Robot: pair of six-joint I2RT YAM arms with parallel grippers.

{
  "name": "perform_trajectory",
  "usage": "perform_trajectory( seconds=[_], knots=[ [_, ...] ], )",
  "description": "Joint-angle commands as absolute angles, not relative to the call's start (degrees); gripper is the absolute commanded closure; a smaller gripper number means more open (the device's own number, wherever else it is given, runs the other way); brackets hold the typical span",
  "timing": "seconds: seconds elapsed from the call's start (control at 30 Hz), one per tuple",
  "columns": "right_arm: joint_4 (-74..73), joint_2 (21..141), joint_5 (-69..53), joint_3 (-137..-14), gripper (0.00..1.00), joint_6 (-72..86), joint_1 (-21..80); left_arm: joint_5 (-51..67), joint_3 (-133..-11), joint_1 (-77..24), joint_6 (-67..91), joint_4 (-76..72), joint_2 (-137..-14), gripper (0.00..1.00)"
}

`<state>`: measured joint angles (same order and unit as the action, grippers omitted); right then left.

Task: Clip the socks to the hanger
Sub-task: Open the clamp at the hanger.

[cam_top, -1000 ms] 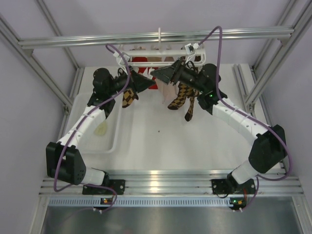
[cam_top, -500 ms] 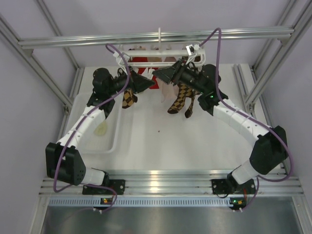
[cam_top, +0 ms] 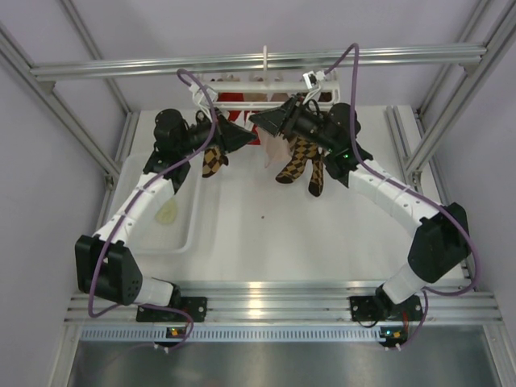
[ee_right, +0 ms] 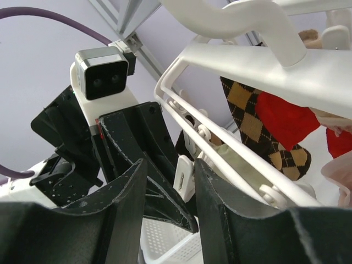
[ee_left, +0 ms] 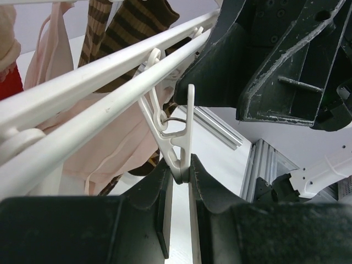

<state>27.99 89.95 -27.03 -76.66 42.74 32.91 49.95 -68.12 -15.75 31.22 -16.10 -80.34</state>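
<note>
Since a second ago my right arm has drawn a little toward the left, and the hanger (cam_top: 266, 85) has hardly moved under the rail. Both arms reach up and forward with elbows low. The left gripper (cam_top: 242, 137) and right gripper (cam_top: 260, 121) are nose to nose beneath the frame.

From above I cannot read either pincer. The left wrist view settles that side: its fingers (ee_left: 154, 192) are pressed together on the lower end of a clip (ee_left: 177, 129) dangling from the near bar, with the right gripper's black body just beyond. The right wrist view shows that pincer spread, with the same clip (ee_right: 184, 177) standing in the gap nearer one finger. I cannot tell whether it touches.

Only that view shows a strip of pale greenish fabric (ee_right: 234, 163) behind the rail, too hidden for me to name. Only the overhead shows one pale sock (cam_top: 168, 212) lying in the tray (cam_top: 173, 238) on the left, well apart from the hanger. It also shows the argyle socks (cam_top: 297, 161) hanging below the frame.
</note>
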Motion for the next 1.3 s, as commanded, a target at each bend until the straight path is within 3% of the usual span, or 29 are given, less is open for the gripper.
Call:
perform_trajectory(
  seconds=[0.0,0.1,0.2,0.23,0.3,0.33,0.43,0.57,0.77,1.27],
  knots=[
    [26.4,92.2,-25.0,-79.5,0.61,41.5,33.2,58.6,-70.3,-18.4,29.7,-11.7,-80.9,1.0],
    [25.8,92.3,-24.7,-79.6,0.66,40.8,33.3,58.4,-71.1,-18.6,28.0,-9.3,-81.2,1.0],
    [25.8,92.5,-24.4,-79.8,0.83,40.6,33.3,58.4,-71.6,-18.8,27.3,-8.2,-81.5,0.98],
    [25.8,92.5,-24.5,-79.9,0.91,40.6,33.3,57.6,-71.9,-18.8,27.0,-7.7,-81.5,0.95],
    [25.9,92.5,-24.5,-80.0,0.98,40.6,33.3,56.3,-72.5,-18.8,25.5,-5.8,-80.9,0.86],
    [25.9,92.4,-24.3,-79.9,1.0,40.5,33.3,53.4,-72.7,-18.8,24.6,-4.9,-80.5,0.74],
    [25.8,92.0,-24.4,-79.8,1.0,40.3,33.3,45.0,-71.8,-18.8,19.2,-4.1,-76.9,0.58],
    [25.8,91.8,-24.4,-79.7,1.0,39.8,33.3,35.3,-70.8,-18.9,14.2,-3.8,-72.3,0.5],
    [25.7,91.8,-24.4,-80.0,1.0,39.6,33.5,25.2,-71.7,-21.2,5.8,-1.1,-71.9,0.45],
    [24.7,91.8,-24.9,-80.7,1.0,38.1,33.7,21.7,-76.0,-24.2,-1.8,-0.5,-76.9,0.45]
  ],
)
